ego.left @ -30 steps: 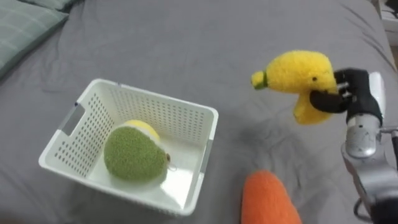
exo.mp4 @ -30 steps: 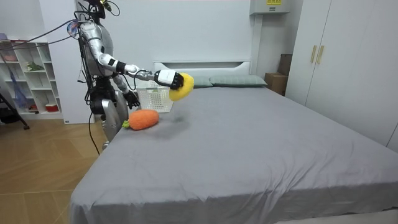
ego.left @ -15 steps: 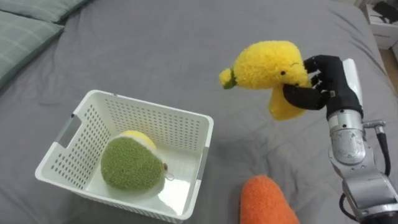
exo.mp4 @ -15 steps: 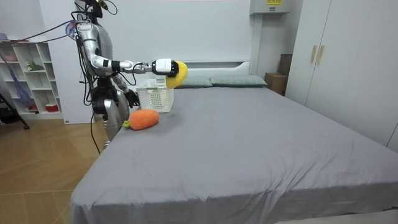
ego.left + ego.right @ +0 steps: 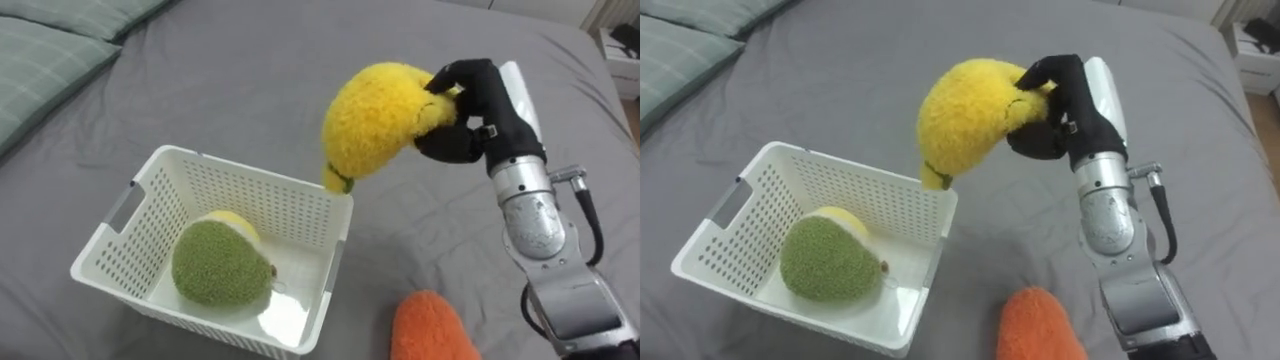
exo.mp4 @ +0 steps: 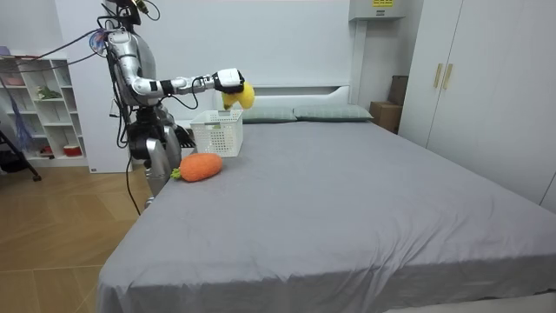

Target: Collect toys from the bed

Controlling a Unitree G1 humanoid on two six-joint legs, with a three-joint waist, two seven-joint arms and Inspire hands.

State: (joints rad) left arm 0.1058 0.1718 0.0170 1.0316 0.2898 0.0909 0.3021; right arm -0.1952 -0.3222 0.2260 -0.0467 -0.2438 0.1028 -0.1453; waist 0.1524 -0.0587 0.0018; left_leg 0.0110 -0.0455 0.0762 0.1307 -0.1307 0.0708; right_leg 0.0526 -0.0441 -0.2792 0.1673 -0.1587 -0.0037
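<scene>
Toy collection, part-way. The right hand (image 5: 468, 108) has its dark fingers curled tight round the upper end of a yellow plush toy (image 5: 372, 125), which hangs down and to the left of the hand in the air. The toy's lower tip (bearing a small green stub) hangs just at the far-right corner of the white basket's (image 5: 250, 172) rim. The basket lies below and left of the hand on the grey bed (image 5: 250, 70) and already contains a green-and-yellow plush toy (image 5: 215, 275).

Judged progress: one toy collected, one about to be released, and one not yet taken, namely the orange plush carrot (image 5: 435, 325) on the sheet below the hand, beside the forearm.

The carrot is cut off by the lower edge. The yellow toy's exact form is hard to make out. The left hand (image 6: 182, 136) hangs low at the robot's side in the room view.
</scene>
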